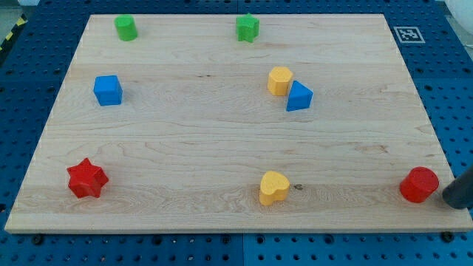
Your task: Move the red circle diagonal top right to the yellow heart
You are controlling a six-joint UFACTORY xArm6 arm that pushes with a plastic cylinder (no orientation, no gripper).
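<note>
The red circle (419,185) lies near the board's right edge, low in the view. The yellow heart (273,188) lies at the bottom middle, far to the circle's left and at about the same height. My tip (453,202) shows as a dark rod end at the view's right edge, just right of the red circle and slightly below it, close to it or touching it; I cannot tell which.
A yellow hexagon block (279,80) and a blue triangle (298,97) sit together above the heart. A red star (87,179) is at bottom left, a blue cube (108,90) at left, a green cylinder (126,28) and a green star (247,28) at the top.
</note>
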